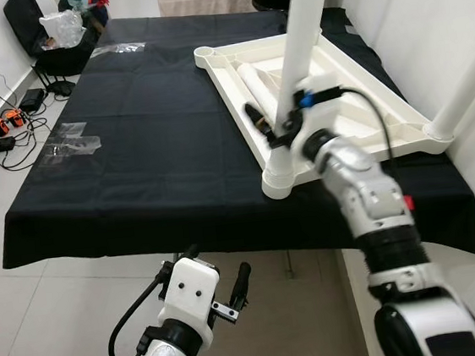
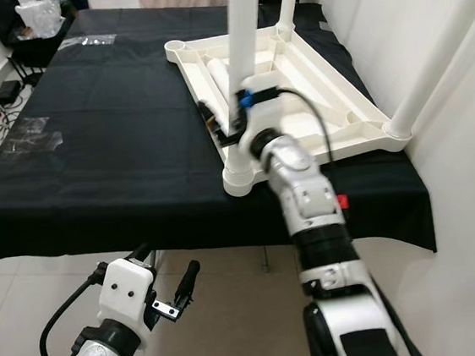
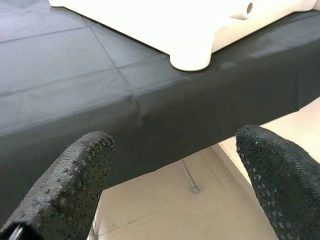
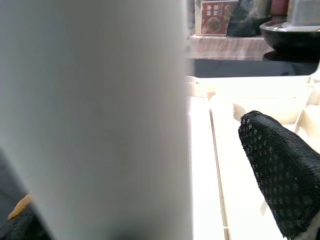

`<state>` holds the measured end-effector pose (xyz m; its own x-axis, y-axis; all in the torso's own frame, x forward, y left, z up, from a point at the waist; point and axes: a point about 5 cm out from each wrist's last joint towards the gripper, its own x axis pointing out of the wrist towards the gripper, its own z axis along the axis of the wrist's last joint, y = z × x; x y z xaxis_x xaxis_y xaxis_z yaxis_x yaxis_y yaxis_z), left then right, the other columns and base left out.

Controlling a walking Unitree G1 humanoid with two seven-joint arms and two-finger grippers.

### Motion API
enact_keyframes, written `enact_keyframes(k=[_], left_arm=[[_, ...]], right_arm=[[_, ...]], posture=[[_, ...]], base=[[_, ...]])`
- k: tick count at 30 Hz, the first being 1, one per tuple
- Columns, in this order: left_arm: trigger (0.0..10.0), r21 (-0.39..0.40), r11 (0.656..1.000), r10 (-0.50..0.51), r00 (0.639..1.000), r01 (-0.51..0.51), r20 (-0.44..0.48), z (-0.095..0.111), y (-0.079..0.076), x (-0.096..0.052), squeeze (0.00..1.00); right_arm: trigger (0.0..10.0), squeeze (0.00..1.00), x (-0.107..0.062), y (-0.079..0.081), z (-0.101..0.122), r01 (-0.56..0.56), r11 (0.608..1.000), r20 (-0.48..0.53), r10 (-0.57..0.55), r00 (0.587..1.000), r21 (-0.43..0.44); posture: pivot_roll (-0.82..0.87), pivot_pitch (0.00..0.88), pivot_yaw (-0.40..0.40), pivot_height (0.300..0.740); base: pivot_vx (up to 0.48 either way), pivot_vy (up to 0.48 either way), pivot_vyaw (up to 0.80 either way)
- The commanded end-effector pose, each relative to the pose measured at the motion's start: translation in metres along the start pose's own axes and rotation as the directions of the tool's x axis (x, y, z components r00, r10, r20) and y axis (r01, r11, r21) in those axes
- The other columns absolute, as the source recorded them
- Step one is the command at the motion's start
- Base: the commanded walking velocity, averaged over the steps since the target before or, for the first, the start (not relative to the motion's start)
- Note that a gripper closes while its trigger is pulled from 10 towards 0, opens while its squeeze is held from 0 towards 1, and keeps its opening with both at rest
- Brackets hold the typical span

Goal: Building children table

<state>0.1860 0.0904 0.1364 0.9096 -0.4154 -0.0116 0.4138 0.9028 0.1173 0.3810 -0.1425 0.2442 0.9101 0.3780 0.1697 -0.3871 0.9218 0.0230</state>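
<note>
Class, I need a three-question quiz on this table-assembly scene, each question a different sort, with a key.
1. True or false: the white tabletop lies upside down on the black cloth.
2. Which pincer is at the upright white leg in the near corner socket? A left, B right.
3. Fill in: the left pincer is open just off the cloth's ____ edge.

Key: 1 true. 2 B, the right pincer has a finger on each side of the leg. 3 front.
</note>
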Motion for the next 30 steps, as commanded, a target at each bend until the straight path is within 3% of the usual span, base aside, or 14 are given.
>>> enact_keyframes(k=[1,2,5,9,14,20,21,22,30], left_arm=[[10.0,-0.004,1.000,-0.005,1.000,0.005,-0.010,-0.002,-0.002,-0.002,0.00],[10.0,-0.004,1.000,-0.005,1.000,0.005,-0.010,-0.002,-0.002,-0.002,0.00],[10.0,-0.004,1.000,-0.006,1.000,0.006,-0.010,-0.002,-0.002,-0.002,0.00],[10.0,-0.002,1.000,-0.002,1.000,0.002,-0.010,-0.002,-0.001,-0.002,0.00],[10.0,-0.001,1.000,0.001,1.000,-0.001,-0.011,-0.002,-0.001,-0.003,0.00],[10.0,-0.001,1.000,0.002,1.000,-0.002,-0.012,-0.002,-0.001,-0.003,0.00],[10.0,-0.001,1.000,0.001,1.000,-0.001,-0.012,-0.002,-0.001,-0.003,0.00],[10.0,-0.001,1.000,0.001,1.000,-0.001,-0.012,-0.002,-0.001,-0.003,0.00],[10.0,-0.001,1.000,0.002,1.000,-0.002,-0.012,-0.002,-0.002,-0.002,0.00]], right_arm=[[10.0,0.00,0.002,0.006,-0.003,-0.129,0.991,-0.006,0.130,0.992,0.040],[10.0,0.00,0.002,0.006,-0.003,-0.129,0.991,-0.006,0.130,0.992,0.040],[10.0,0.00,0.002,0.018,-0.009,-0.342,0.937,-0.043,0.346,0.937,0.074],[10.0,0.00,0.002,0.025,-0.013,-0.451,0.887,-0.063,0.458,0.887,0.093],[10.0,0.00,0.004,0.030,-0.018,-0.496,0.863,-0.083,0.503,0.860,0.097],[10.0,0.00,0.010,0.031,-0.018,-0.476,0.876,-0.082,0.481,0.873,0.080],[7.5,0.00,0.013,0.031,-0.017,-0.461,0.884,-0.074,0.466,0.882,0.070],[0.0,0.00,0.015,0.029,-0.017,-0.439,0.896,-0.066,0.443,0.894,0.068],[0.0,0.00,0.017,0.028,-0.019,-0.415,0.909,-0.046,0.417,0.908,0.040]], posture=[[0.07,0.142,-0.084,0.740],[0.07,0.142,-0.084,0.740],[0.08,0.146,-0.085,0.740],[0.08,0.148,-0.088,0.740],[0.08,0.149,-0.088,0.740],[0.08,0.150,-0.087,0.740],[0.08,0.150,-0.087,0.740],[0.08,0.149,-0.086,0.740],[0.08,0.144,-0.088,0.740]], base=[[0.000,0.000,0.00],[0.000,0.000,0.00],[0.000,0.000,0.00],[0.000,0.000,0.00],[0.000,0.000,0.00],[0.000,0.000,0.00],[0.000,0.000,0.00],[0.000,0.000,0.00],[0.000,0.000,0.00]])
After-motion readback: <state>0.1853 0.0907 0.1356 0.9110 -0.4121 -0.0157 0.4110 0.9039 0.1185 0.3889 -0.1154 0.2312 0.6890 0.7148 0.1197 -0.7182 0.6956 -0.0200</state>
